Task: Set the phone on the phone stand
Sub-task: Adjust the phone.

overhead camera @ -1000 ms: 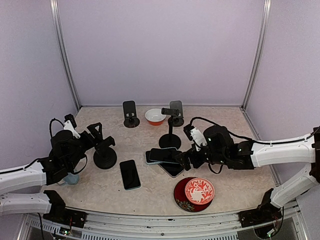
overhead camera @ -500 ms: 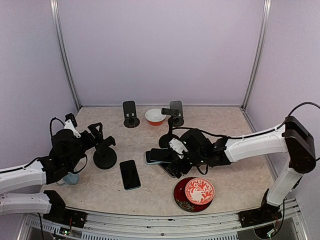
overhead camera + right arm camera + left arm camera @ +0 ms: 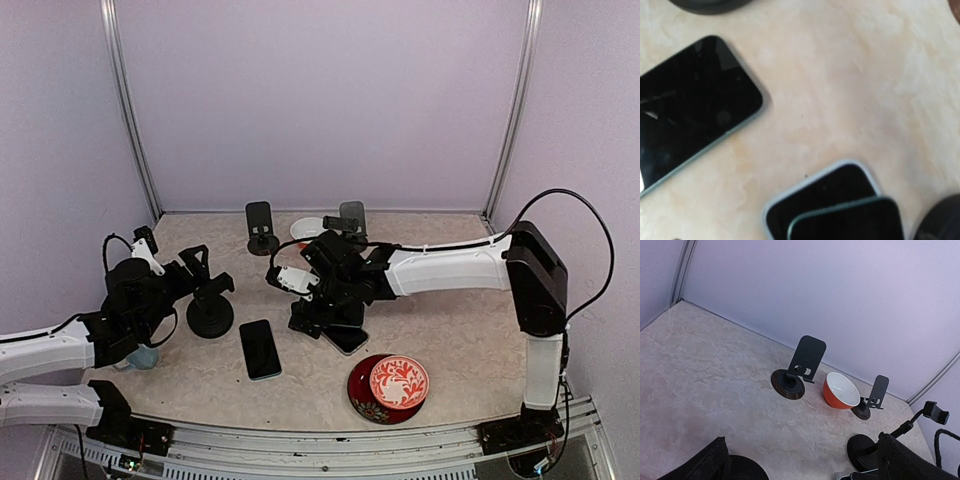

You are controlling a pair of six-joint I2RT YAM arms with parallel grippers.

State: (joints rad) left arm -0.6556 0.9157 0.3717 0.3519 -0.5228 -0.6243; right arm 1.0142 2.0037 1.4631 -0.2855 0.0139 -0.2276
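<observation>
A black phone lies flat alone near the front, showing at the upper left of the right wrist view as the same phone. A pile of phones lies mid-table: a white-edged phone with a green-edged phone overlapping it. My right gripper hovers over the pile's left end; its fingers stay outside its own view and nothing shows between them. The left gripper is open and empty above a round-based phone stand. Two small phone stands stand at the back.
An orange bowl sits between the back stands. A tall clamp stand rises beside the pile. At the front right a red patterned bowl rests on a dark plate. A blue cup sits under the left arm.
The right arm has swung left and away from its base, carrying its gripper from the pile's right side to its left end. The left arm and the phones have stayed put.
</observation>
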